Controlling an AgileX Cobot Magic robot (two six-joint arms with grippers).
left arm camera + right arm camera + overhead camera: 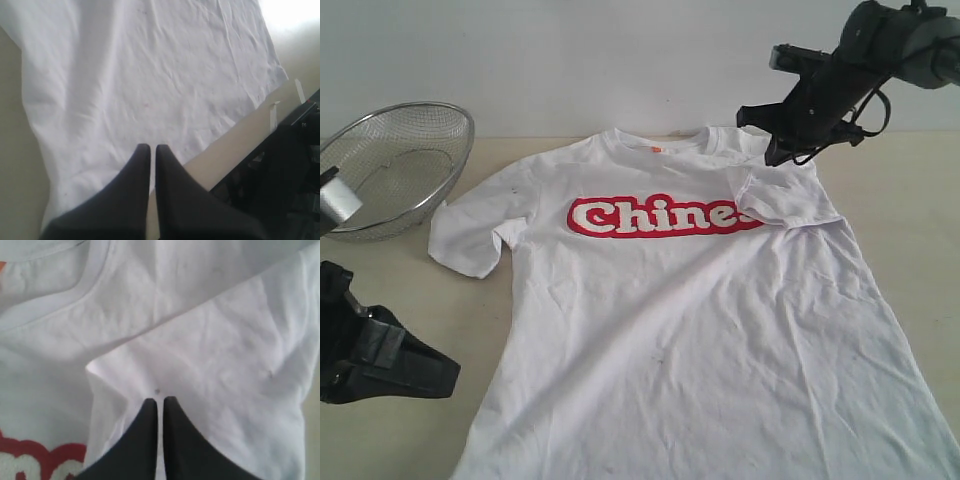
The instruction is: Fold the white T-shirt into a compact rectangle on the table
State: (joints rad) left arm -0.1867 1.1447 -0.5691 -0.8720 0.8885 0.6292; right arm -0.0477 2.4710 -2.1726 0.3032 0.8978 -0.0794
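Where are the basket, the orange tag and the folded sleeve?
basket [380, 185], exterior view, mesh wall.
orange tag [654, 150], exterior view, whole tag.
folded sleeve [785, 198], exterior view, sleeve's middle.

White T-shirt [700, 330]: soft matt cloth, cotton-like, finely creased, with a few small dark specks.
Lettering [620, 217]: flat red-and-white print, smoother than the cloth around it.
Neck tag [653, 150]: orange, too small to tell the material.
Table [410, 290]: pale beige, smooth, matt, faint wood grain.
Wire-mesh basket [380, 160]: fine silvery metal mesh, shinier rim.
Left gripper [152, 147]: black, smooth, matt, plastic-looking.
Right gripper [160, 400]: the same dark, smooth, matt finish.
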